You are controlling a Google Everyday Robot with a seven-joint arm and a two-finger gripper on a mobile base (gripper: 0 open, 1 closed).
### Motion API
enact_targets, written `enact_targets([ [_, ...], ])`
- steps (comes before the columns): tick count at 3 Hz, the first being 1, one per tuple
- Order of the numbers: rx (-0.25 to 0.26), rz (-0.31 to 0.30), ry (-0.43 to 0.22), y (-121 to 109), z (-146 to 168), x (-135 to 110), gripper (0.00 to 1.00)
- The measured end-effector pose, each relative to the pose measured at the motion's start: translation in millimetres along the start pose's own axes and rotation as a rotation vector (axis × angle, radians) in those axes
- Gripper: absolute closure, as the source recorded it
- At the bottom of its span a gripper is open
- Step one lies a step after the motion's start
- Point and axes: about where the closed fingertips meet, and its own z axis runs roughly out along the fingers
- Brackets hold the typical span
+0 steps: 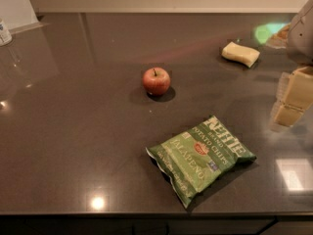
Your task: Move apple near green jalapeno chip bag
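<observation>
The apple (156, 81) is small, red with a yellowish blush and a short dark stem. It stands upright on the dark counter (73, 131), a little above the middle of the camera view. The green jalapeno chip bag (200, 156) lies flat toward the front right, below and to the right of the apple, with a clear gap between them. My gripper (293, 99) hangs at the right edge of the view, above the counter. It is to the right of both the apple and the bag, touches neither, and holds nothing that I can see.
A pale yellow sponge (240, 54) lies at the back right. A small bottle (5, 32) stands at the far left edge. The counter's front edge (146, 213) runs along the bottom, and a wall closes the back.
</observation>
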Motion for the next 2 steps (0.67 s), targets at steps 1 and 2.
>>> enact_targets([
  [1, 0.002, 0.001, -0.002, 0, -1, -1, 0.00],
  [2, -0.009, 0.012, -0.051, -5, 9, -19, 0.00],
])
